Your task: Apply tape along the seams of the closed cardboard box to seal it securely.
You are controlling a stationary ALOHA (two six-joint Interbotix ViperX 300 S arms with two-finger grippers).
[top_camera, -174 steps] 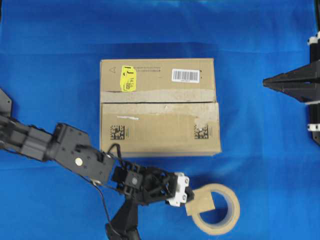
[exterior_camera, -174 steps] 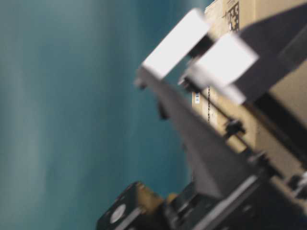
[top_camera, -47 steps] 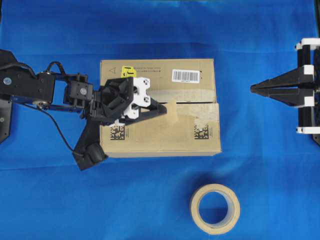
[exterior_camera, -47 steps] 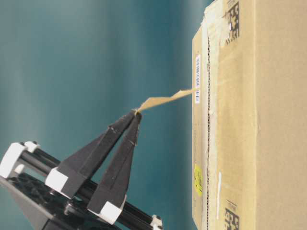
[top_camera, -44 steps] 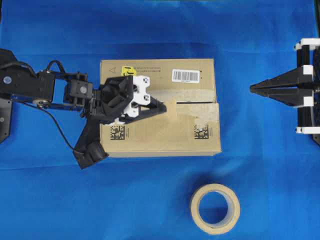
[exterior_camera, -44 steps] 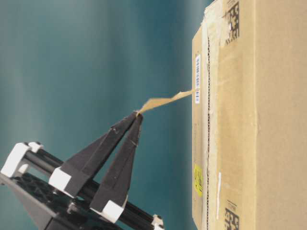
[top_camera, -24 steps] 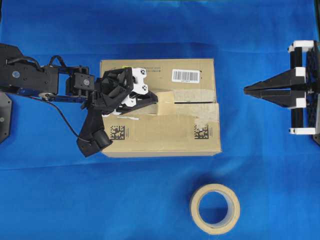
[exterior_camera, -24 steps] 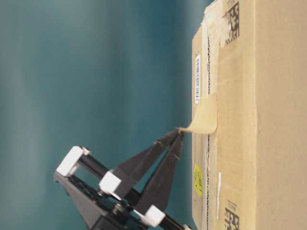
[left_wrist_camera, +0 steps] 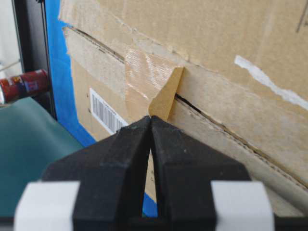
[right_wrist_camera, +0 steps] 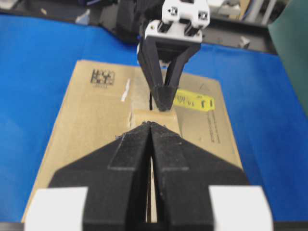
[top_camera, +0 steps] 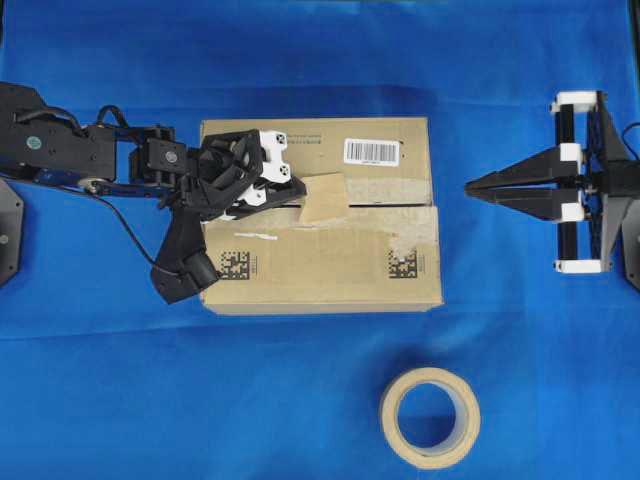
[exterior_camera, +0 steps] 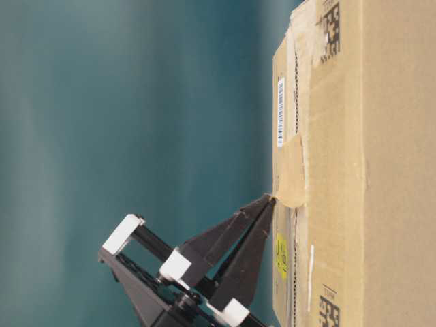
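Tape (top_camera: pixel 323 197): lowered from mid-air onto the seams (top_camera: pixel 390 205) at box-top (top_camera: pixel 330 260) centre; left end effector (top_camera: pixel 300 195), closed, still pinches its 9 o'clock corner; pressing remains.

A blue cloth (top_camera: pixel 330 60) covered the whole table, creased and evenly lit. At its far edge a dark frame (left_wrist_camera: pixel 31 43) stood upright, with a red can (left_wrist_camera: pixel 21 85) just beside it. A teal sheet (left_wrist_camera: pixel 33 154) lay near that. The table-level view showed a blurred teal backdrop (exterior_camera: pixel 122 122).
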